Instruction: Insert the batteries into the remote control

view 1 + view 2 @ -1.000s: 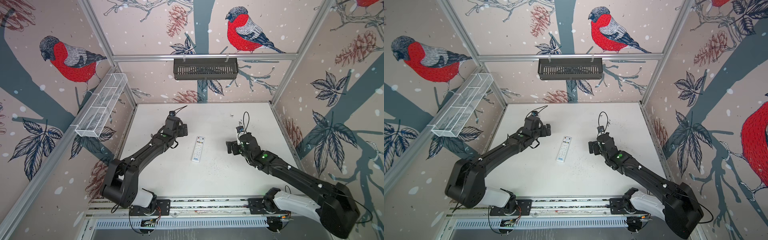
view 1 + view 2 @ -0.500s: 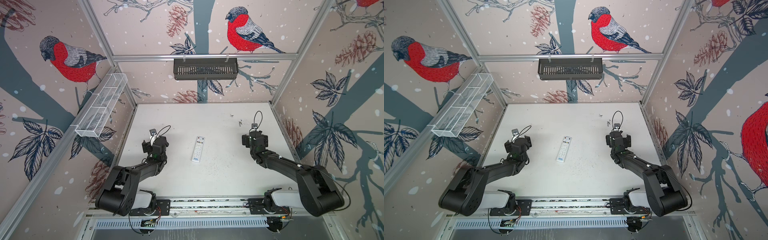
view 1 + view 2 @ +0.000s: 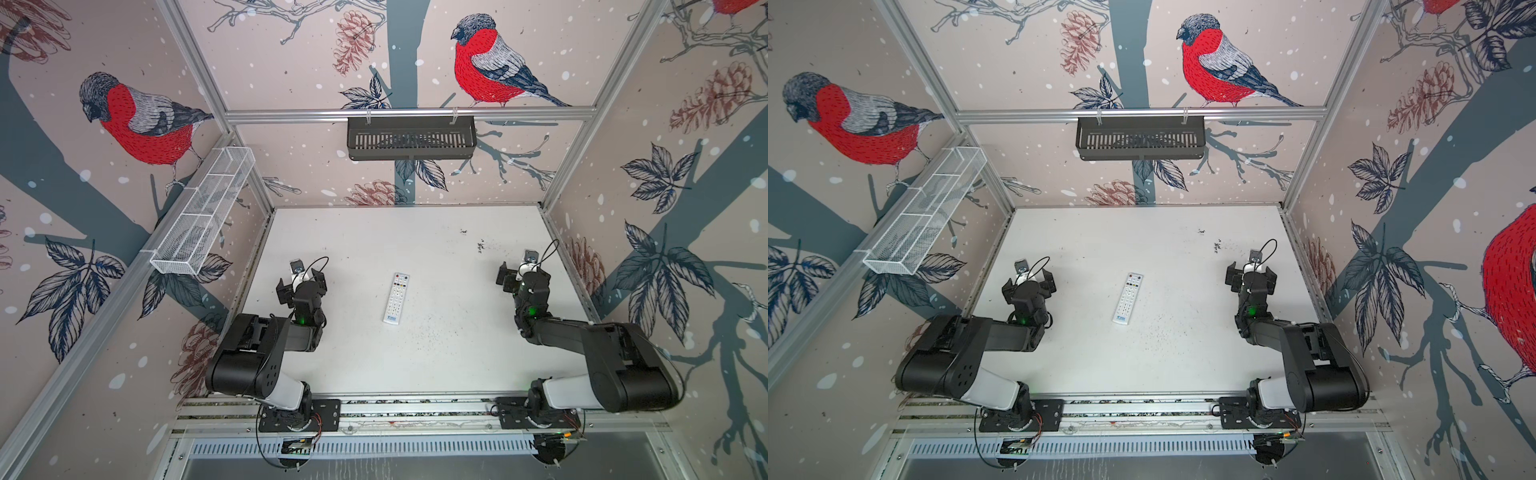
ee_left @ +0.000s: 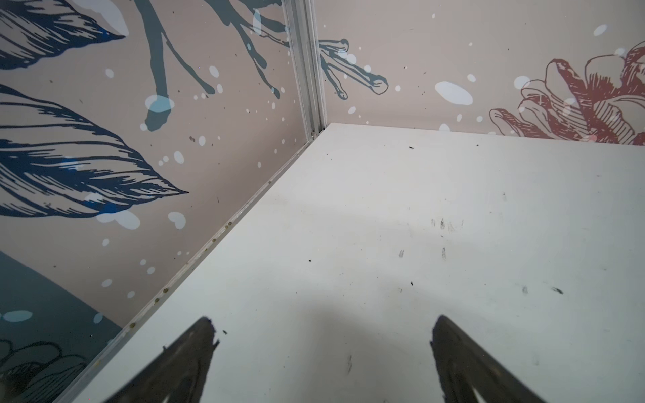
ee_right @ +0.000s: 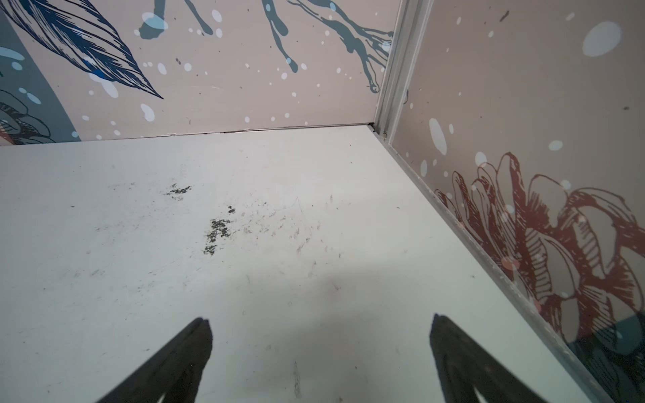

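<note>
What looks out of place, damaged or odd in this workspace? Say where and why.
No batteries show anywhere, odd for a loading job. The remote control lies buttons-up mid-table, slightly askew. Dark scuffs mark the table toward its far right.

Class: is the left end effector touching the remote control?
Apart. In a top view, a wide stretch of bare table lies between the left end effector and the remote control.
</note>
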Robot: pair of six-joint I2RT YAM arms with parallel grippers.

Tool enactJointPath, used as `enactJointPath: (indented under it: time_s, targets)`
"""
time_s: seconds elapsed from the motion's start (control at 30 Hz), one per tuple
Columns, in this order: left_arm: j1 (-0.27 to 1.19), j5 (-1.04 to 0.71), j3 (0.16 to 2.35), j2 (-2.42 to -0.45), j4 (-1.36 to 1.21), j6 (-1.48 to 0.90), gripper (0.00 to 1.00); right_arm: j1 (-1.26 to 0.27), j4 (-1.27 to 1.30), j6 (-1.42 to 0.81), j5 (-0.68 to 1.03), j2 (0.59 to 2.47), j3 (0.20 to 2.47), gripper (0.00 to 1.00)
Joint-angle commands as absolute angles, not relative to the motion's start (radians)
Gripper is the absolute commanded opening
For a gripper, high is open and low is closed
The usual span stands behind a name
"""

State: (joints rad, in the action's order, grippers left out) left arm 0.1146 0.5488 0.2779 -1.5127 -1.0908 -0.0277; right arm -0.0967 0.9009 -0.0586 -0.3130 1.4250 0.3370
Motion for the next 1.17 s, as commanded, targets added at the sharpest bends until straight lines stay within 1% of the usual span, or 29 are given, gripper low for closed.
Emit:
enactJointPath:
  time_s: [0.0,0.03,0.1,0.17,0.23,0.33,0.43,1.13]
  targets:
    - [0.109,0.488,0.277,-1.526,-1.223,-0.029,0.97,-0.065,1.053,-0.069,-0.284,1.481,0.315,1.00]
    - [0.108,0.485,0.283,-1.522,-1.196,-0.037,0.97,-0.047,1.070,-0.080,-0.255,1.495,0.314,0.99]
    - [0.107,0.471,0.269,-1.523,-1.234,-0.029,0.97,-0.027,1.044,-0.093,-0.214,1.478,0.312,0.99]
    - [0.106,0.428,0.222,-1.533,-1.285,-0.031,0.98,-0.016,1.099,-0.091,-0.174,1.482,0.281,0.99]
    - [0.103,0.424,0.177,-1.582,-1.460,-0.007,0.97,-0.010,1.160,-0.085,-0.145,1.498,0.255,1.00]
    - [0.102,0.432,0.210,-1.570,-1.374,-0.017,0.97,-0.013,1.156,-0.081,-0.149,1.499,0.256,0.99]
    - [0.106,0.437,0.212,-1.571,-1.371,-0.014,0.97,-0.030,1.210,-0.072,-0.180,1.507,0.234,1.00]
    - [0.112,0.437,0.207,-1.574,-1.387,-0.005,0.97,-0.030,1.195,-0.073,-0.181,1.501,0.236,1.00]
